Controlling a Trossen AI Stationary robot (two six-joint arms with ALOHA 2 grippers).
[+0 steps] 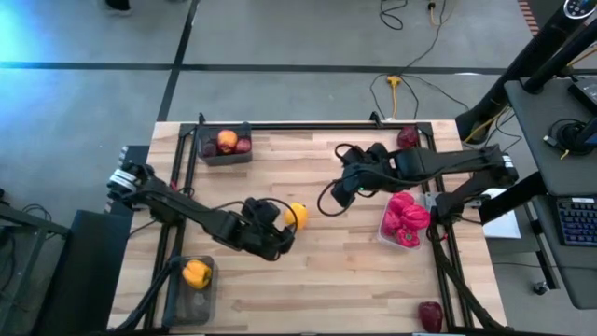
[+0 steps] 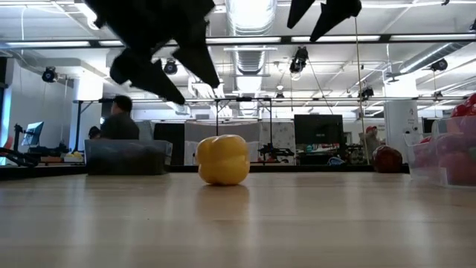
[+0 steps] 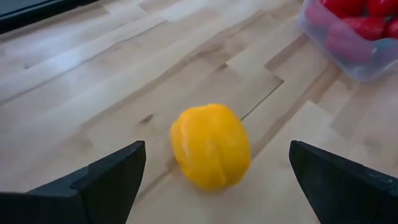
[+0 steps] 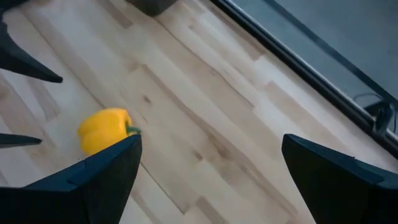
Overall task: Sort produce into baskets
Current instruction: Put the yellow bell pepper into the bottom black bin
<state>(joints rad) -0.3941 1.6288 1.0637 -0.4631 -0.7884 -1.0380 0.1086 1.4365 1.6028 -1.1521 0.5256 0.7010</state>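
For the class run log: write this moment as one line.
left gripper: open, at yellow pepper | right gripper: open, above table | pepper: on table, ungrasped

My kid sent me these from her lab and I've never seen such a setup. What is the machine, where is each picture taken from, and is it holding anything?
These are two dark robot arms at a wooden table, sorting produce into bins. One picture looks straight down, one looks level across the tabletop, and two come from cameras on the arms' wrists.

The left gripper hangs with jaws open just short of a loose yellow bell pepper, holding nothing. The right gripper hovers mid-table, also open and empty.

A clear bin on the right holds red bell peppers. A dark bin at the far edge holds apples and an orange fruit. A near-left bin holds another yellow pepper. Two dark red apples lie loose: one far right, one near right.
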